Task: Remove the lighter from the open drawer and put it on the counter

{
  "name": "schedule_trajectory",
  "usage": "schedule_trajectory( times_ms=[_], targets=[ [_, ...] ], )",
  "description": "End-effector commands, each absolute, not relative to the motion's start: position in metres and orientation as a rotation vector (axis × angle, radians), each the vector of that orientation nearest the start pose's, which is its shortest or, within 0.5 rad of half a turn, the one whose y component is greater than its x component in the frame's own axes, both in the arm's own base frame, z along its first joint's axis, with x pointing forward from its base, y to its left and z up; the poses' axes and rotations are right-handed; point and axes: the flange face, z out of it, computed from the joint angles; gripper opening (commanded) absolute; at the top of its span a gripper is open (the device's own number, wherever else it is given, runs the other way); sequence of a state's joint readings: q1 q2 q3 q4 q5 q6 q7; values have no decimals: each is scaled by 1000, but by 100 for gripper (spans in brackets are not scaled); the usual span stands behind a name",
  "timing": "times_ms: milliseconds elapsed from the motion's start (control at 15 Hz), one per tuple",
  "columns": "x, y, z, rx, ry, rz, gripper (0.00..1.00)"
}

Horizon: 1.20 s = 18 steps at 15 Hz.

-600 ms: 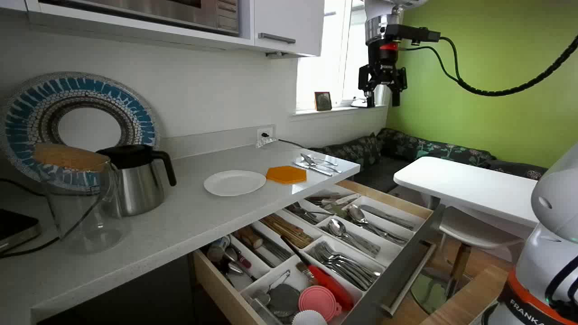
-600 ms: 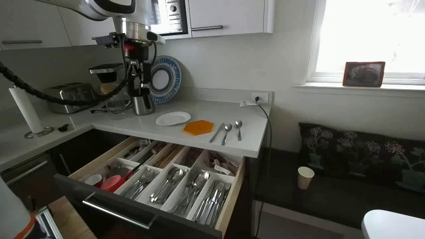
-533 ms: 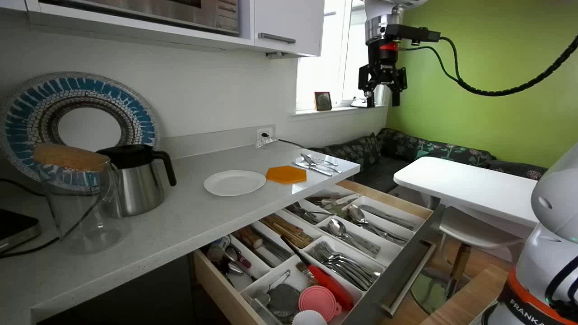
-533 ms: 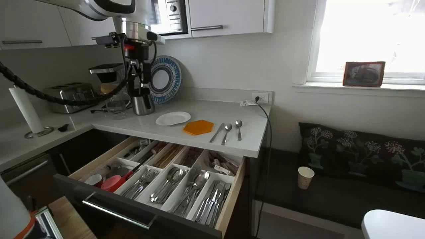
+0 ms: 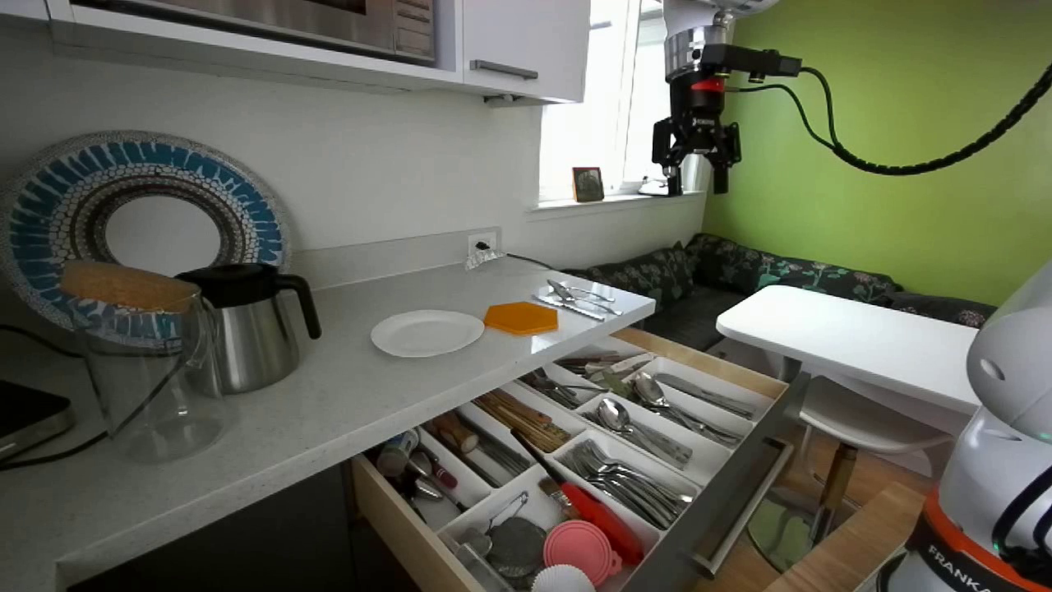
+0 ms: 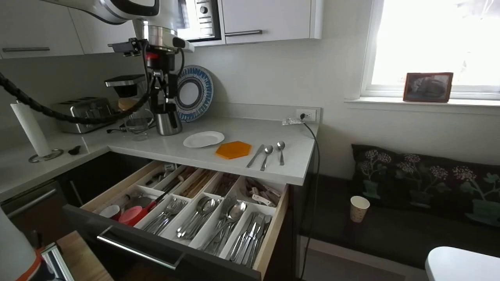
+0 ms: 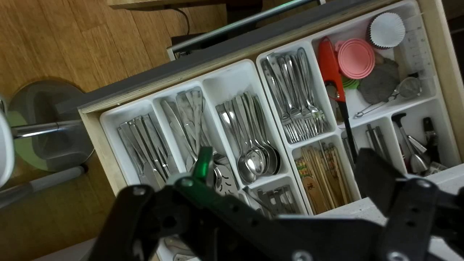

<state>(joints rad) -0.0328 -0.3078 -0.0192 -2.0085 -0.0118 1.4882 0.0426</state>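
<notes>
No shift is detected relative to the earlier exterior views: the gripper (image 5: pixel 697 182), the long-necked red lighter (image 7: pixel 339 88) and the items on the counter (image 6: pixel 246 127) are found in unchanged positions. For the task, this is judged to be a pause ahead of the pick; the lighter is not yet lifted from the open drawer (image 6: pixel 218 269).

Gripper condition: the fingers are spread well apart and pointed downward, with nothing held between them.

Target location: in the wrist view, the lighter is found in the drawer at about 1 o'clock from the midpoint of the fingertips. Its red handle is bordered by the forks (image 7: pixel 294 103) in the adjoining compartment at 8 o'clock and by the pink round lid (image 7: pixel 357 58) at 2 o'clock. Its black barrel is laid across a divider of the white cutlery tray (image 7: pixel 226 81), directed between 5 and 6 o'clock. Whether the handle is touched by the lid cannot be told.

Next action: sideways alignment over the handle, then descent, is judged to be required; snagging of the lid is considered a risk. For set-down, the counter surface at 1 o'clock from the orange hexagonal mat (image 6: pixel 233 149), in an exterior view, is judged suitable.
</notes>
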Motion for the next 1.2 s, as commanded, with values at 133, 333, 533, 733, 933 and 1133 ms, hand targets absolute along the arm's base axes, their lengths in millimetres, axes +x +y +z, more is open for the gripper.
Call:
schedule_trajectory(
  times_ms=[133, 333, 533, 733, 933, 1133],
  targets=[
    [437, -25, 568, -3125, 145, 335, 100],
    [444, 0, 569, -3148, 39, 311, 100],
    [450, 56, 564, -3171, -125, 266, 100],
    [451, 115, 549, -3160, -230, 243, 100],
    [452, 160, 527, -3095, -276, 207, 100],
    [453, 197, 497, -2969, -297, 128, 100]
  ],
)
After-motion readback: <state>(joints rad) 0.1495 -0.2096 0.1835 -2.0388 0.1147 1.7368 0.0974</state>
